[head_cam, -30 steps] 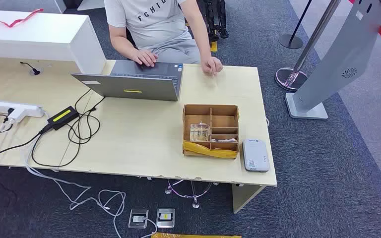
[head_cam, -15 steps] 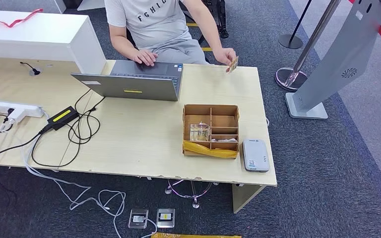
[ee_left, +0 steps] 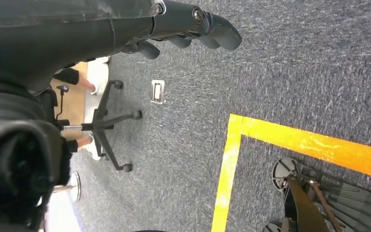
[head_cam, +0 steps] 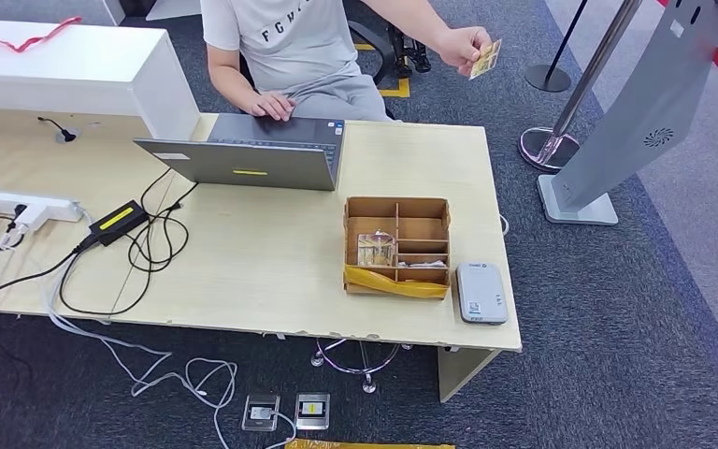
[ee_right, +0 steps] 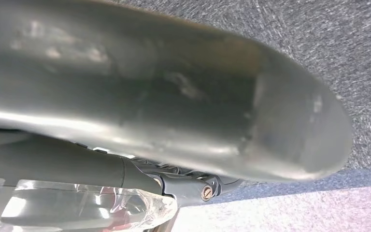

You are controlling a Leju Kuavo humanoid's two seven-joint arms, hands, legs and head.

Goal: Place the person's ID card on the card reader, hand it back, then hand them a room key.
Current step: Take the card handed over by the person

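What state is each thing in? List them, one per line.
ID card: held up in the person's hand, above the floor beyond the desk.
Card reader: flat on the desk, nothing on it.
Box: open-topped, small items in its compartments.
Laptop: open, the person's other hand on it.
Left hand: holds nothing, hangs over the carpet.
Right hand: too close to tell.
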